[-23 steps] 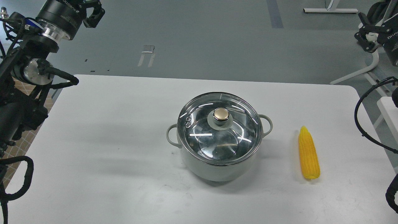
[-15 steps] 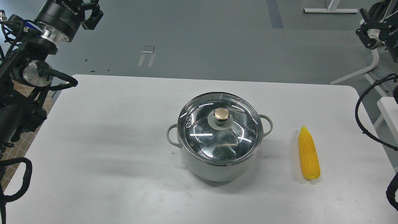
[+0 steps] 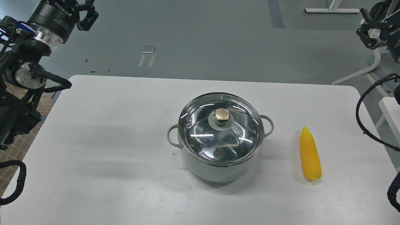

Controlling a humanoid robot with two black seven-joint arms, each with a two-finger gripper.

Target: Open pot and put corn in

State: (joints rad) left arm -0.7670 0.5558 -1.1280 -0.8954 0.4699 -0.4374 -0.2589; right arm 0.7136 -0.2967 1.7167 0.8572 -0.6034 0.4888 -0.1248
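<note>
Nothing of the task is done yet. Our left tool hangs far up-left of the pot; we cannot tell its grip. One pot sits mid-counter, its one lid on. One corn cob lies right of the pot. Our right tool, far up-right, is equally unreadable.
</note>
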